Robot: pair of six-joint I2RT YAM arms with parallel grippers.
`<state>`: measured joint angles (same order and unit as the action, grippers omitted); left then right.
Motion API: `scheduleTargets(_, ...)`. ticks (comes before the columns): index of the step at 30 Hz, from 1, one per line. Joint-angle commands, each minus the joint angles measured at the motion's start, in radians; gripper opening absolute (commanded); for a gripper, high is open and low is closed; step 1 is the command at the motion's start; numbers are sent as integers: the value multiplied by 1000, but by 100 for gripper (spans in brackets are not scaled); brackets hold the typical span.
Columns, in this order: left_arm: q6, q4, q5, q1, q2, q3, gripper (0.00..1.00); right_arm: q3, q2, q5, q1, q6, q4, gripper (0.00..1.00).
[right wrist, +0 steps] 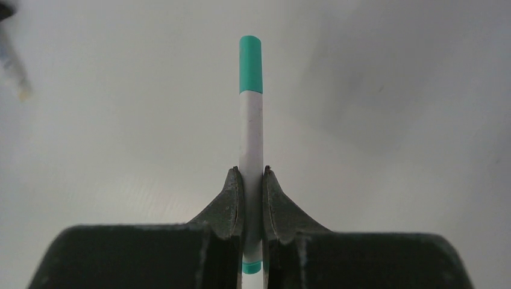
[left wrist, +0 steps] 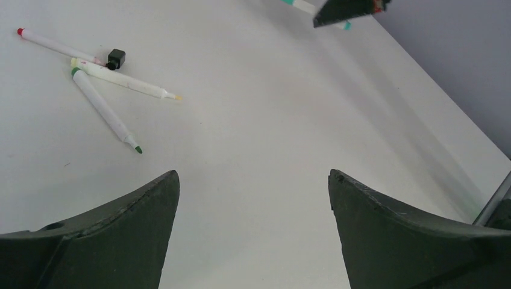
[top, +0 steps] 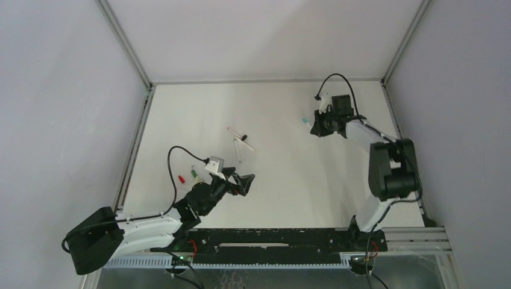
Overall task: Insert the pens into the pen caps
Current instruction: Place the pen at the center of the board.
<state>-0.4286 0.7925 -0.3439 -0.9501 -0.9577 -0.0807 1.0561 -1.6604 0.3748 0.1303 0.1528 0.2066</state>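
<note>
No text, label, brand or number is readable in any view. The white barrels of the loose pens (left wrist: 106, 111) look plain, as does the teal-capped pen (right wrist: 251, 132). Any marking on the arms (top: 391, 168) is too small to tell.

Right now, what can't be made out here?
- Teal pen: mid-barrel hidden between the right claw fingers, right wrist view.
- Red bit and green bit, top view: too small to tell cap from pen.
- Pen-like blur: out of focus, cut by right wrist view's left edge.
</note>
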Motion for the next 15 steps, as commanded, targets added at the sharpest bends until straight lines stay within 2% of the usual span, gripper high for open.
scheduleTargets(1,-1,-12,31,20,15,-54,94,183,-152,-131,-3,-58,47,1)
scheduleTargets(8,-20,-36,4,31,92,-16,84,472,-386,-161,-6,-87,249,15)
scheduleTargets(15,-28,-145,3,57,181,-43,82,558,-467,-132,-4,-86,341,37)
